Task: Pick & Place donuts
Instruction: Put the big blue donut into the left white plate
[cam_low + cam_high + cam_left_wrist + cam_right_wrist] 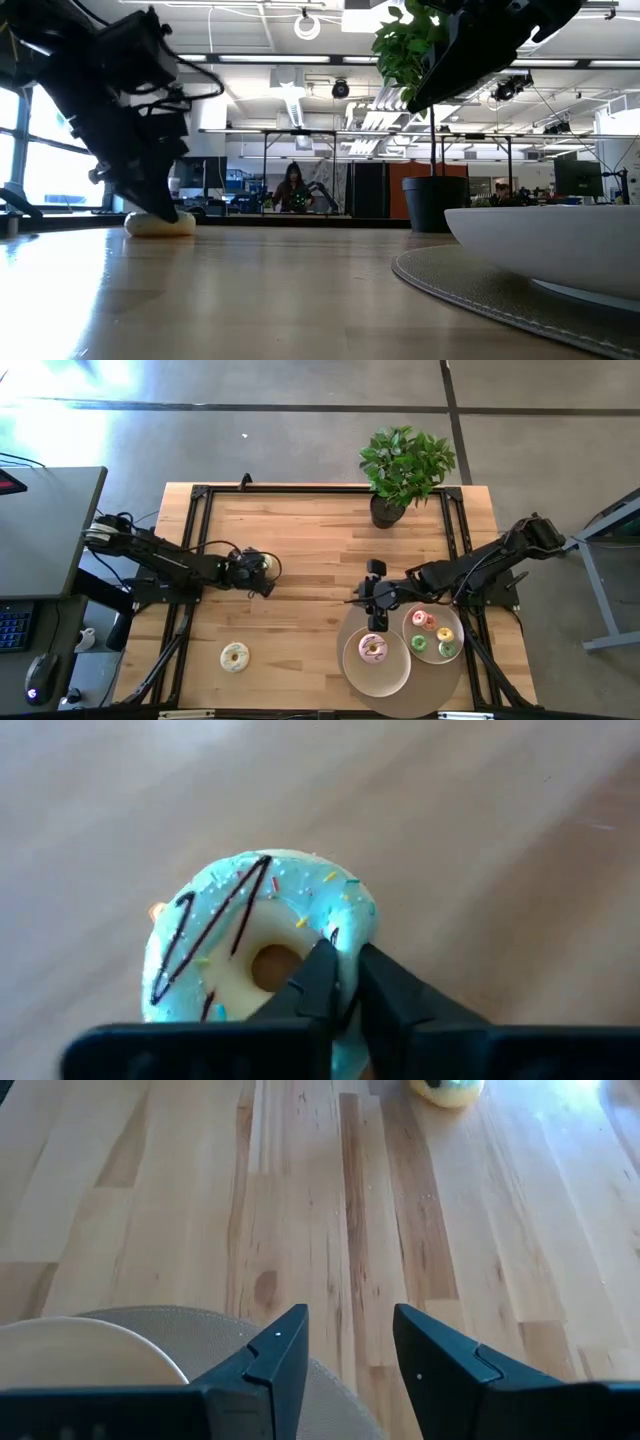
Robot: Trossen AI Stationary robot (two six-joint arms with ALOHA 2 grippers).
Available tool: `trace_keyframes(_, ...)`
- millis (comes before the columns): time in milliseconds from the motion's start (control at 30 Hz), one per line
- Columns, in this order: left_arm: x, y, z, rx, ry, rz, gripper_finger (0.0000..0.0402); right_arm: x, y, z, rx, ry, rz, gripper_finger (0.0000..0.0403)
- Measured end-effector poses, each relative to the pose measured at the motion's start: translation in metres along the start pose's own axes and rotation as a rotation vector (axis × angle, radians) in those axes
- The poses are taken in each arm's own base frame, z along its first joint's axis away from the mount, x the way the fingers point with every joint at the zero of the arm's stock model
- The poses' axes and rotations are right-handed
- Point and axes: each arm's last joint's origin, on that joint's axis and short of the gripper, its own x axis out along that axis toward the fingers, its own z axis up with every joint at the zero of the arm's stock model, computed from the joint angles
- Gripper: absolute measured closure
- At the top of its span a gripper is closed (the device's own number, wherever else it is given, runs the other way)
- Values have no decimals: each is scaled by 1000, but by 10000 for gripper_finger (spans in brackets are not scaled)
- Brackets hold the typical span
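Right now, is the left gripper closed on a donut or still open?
Closed: the left gripper pinches the rim of the blue iced donut, one finger through its hole.

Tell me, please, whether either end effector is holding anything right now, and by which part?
The left end effector pinches the blue-iced donut across its ring, one finger in the hole. The right end effector is open and holds nothing.

- Table [300, 540]: pale wood planks, smooth, faint sheen.
- Blue-iced donut [240, 920]: glossy icing, sprinkles, matt cream body.
- Round mat [470, 285]: coarse woven texture.
- Plate [560, 245]: smooth, matt beige.
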Motion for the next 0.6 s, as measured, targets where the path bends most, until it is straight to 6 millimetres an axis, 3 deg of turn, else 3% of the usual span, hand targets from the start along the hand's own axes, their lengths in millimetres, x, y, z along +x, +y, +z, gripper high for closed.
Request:
trace_keyframes(167, -18, -32, 32, 193, -36, -267, 379, 0, 1, 4, -134, -43, 5, 258)
trace_keyframes(367, -54, -78, 68, 419, -256, -700, 396, -2, 3, 18, -313, -183, 4, 258)
trace_keyframes(500, -66, -92, 82, 416, -286, -849, 394, -3, 4, 25, -435, -262, -14, 258)
trace_keyframes(600, -66, -97, 84, 420, -280, -868, 393, -4, 5, 29, -498, -299, -24, 258)
